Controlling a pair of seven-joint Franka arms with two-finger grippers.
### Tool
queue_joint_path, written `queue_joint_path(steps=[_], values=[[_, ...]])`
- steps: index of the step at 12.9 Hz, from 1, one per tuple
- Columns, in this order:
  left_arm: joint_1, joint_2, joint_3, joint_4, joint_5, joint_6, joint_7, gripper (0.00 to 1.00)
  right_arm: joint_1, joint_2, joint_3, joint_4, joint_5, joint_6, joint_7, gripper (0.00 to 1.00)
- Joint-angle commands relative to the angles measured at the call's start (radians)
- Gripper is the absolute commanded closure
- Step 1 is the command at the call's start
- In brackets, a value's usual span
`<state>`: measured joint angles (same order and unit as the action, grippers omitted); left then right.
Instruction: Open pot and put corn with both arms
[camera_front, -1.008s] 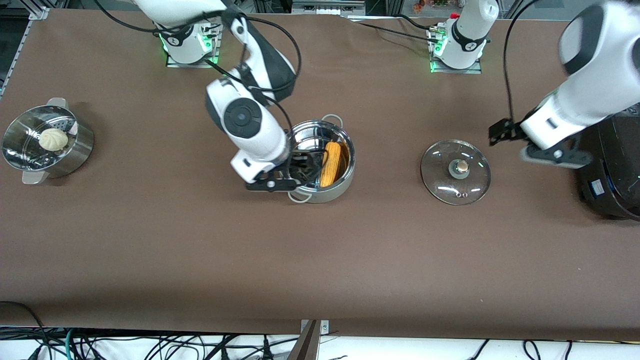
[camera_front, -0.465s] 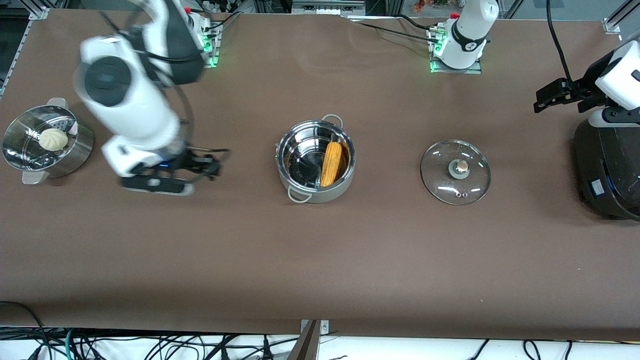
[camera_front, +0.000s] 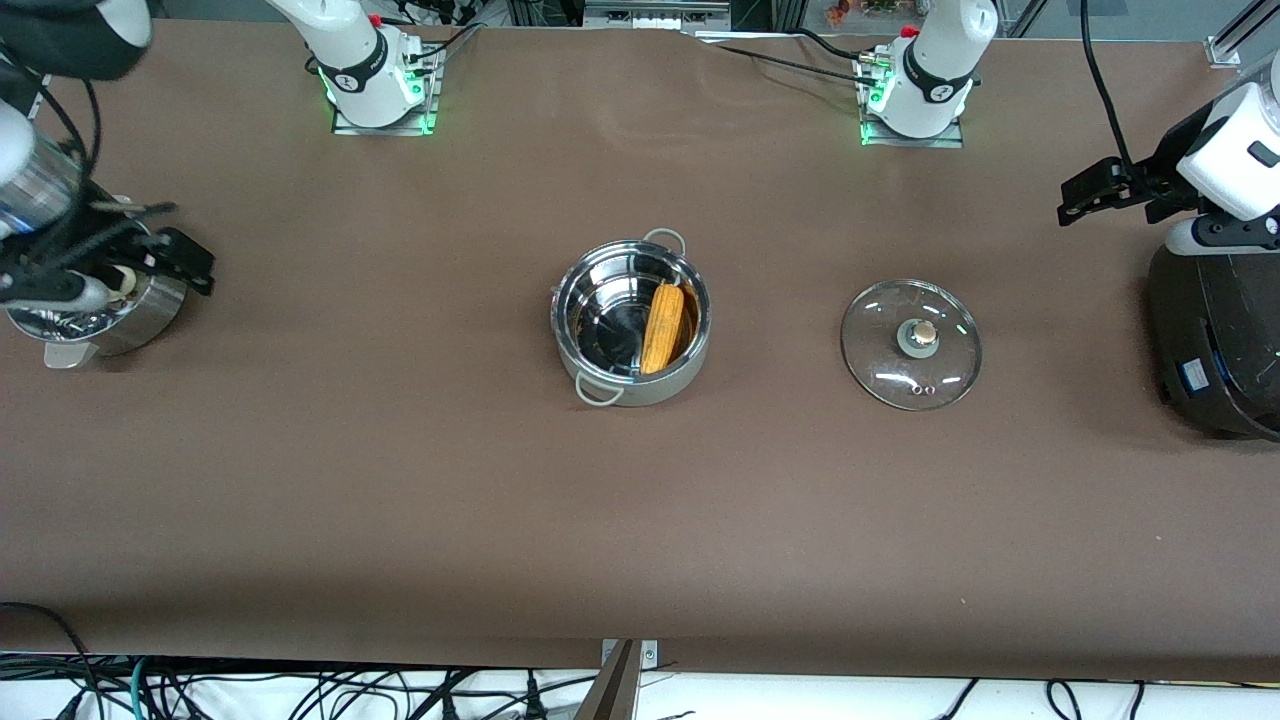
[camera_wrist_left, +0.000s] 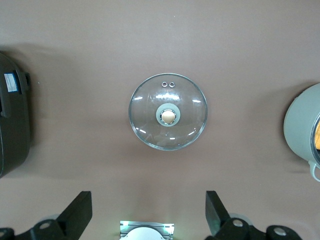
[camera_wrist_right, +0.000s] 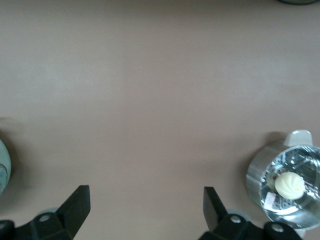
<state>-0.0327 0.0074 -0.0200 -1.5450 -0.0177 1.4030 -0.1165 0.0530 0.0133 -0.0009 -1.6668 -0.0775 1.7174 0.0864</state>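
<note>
Steel pot (camera_front: 630, 322) stands mid-table, uncovered, corn (camera_front: 662, 327) inside; its lid (camera_front: 911, 343) lies beside it. Left gripper (camera_wrist_left: 147, 216) hangs above the rice cooker (camera_front: 1215, 340), right gripper (camera_wrist_right: 146, 214) above the steamer basket (camera_front: 110, 315), both jaws spread, empty.

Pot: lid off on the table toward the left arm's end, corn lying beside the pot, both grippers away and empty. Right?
Not quite. The corn lies inside the pot, not beside it, as the front view shows. The rest holds: the lid is on the table toward the left arm's end, and the left gripper and right gripper are open, holding nothing.
</note>
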Motion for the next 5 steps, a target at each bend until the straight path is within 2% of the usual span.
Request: queue_joint_path(steps=[1, 3, 5], values=[[0.008, 0.0, -0.012, 0.008, 0.013, -0.016, -0.02, 0.0, -0.015, 0.003, 0.021, -0.031, 0.022, -0.004, 0.003, 0.0], [0.008, 0.0, -0.012, 0.006, 0.013, -0.016, -0.02, 0.0, -0.022, 0.057, 0.013, 0.036, 0.099, -0.007, 0.001, 0.0], [0.008, 0.0, -0.012, 0.006, 0.013, -0.018, -0.022, 0.0, -0.027, 0.077, 0.013, 0.065, 0.094, -0.021, -0.007, 0.0]])
